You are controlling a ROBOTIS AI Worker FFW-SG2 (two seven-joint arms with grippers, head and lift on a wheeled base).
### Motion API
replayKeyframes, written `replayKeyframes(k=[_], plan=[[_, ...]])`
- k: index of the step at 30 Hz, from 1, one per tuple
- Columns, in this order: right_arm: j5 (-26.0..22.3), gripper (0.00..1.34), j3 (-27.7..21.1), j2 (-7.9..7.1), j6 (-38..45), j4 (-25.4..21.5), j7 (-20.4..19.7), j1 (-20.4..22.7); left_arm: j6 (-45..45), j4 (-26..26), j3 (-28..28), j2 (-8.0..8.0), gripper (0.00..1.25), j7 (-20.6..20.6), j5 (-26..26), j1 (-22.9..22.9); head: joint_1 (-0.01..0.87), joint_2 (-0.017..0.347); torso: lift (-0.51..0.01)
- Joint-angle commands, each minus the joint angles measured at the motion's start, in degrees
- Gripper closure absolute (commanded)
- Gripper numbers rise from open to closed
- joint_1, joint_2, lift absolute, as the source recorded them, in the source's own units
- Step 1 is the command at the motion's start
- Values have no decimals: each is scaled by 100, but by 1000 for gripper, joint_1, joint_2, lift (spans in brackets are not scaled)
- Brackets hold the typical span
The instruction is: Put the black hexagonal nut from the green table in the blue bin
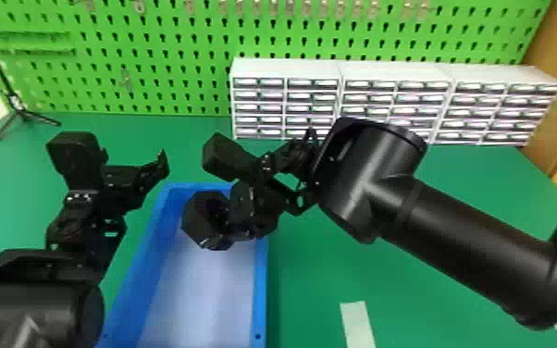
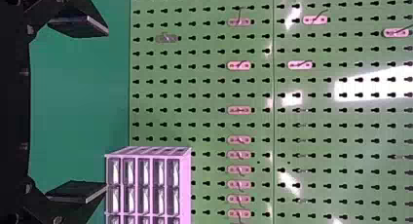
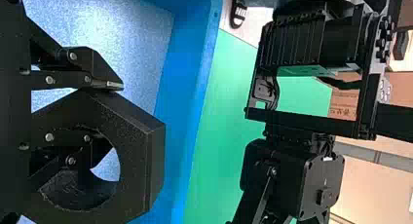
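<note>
The black hexagonal nut [image 1: 201,221] is over the far part of the blue bin [image 1: 257,296], with my right gripper [image 1: 233,210] shut on it. In the right wrist view the nut [image 3: 131,151] is pinched through its wall by the right gripper [image 3: 103,112], one finger on the outer face and the other inside the round hole. The bin [image 3: 187,78] shows behind it; the gap between them is hard to judge. My left gripper [image 1: 129,180] stands left of the bin's far end, above the green table. In the left wrist view the left gripper [image 2: 80,109] is open with nothing between its fingers.
White drawer cabinets [image 1: 287,69] stand at the back against the green pegboard [image 1: 152,27]. A thin black stand [image 1: 25,113] is at the far left. Pale tape [image 1: 357,324] lies on the green table [image 1: 310,277] right of the bin.
</note>
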Motion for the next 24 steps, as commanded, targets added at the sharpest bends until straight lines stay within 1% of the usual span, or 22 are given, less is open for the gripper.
replayKeyframes(k=[1,7,8,9,11,12,20,21,24], plan=[[0,1042,9,-4,0,-3,1,-1,0,3,-9,1,162,0,4,-1,683,28,-96],[0,1035,9,-13,0,-3,1,8,0,-6,-9,10,162,0,13,-1,683,28,-96],[9,964,9,-13,0,-3,1,-1,0,-6,-9,10,162,0,13,-1,683,28,-96],[9,860,9,-13,0,-3,1,-1,0,-6,-9,10,162,0,22,-1,683,28,-96],[53,596,9,-22,0,-12,1,-1,0,-6,-9,10,162,0,22,-1,683,28,-96],[79,519,9,-22,-9,-21,1,-1,0,-6,-9,10,162,0,22,-1,683,28,-96],[132,104,1,-39,0,-38,10,8,0,-6,-9,19,162,0,31,8,683,28,-96],[132,81,1,-39,0,-38,10,-1,0,-6,-9,19,162,0,31,8,683,28,-96],[132,71,1,-39,0,-38,10,-1,0,-6,-9,19,162,0,31,8,683,28,-96]])
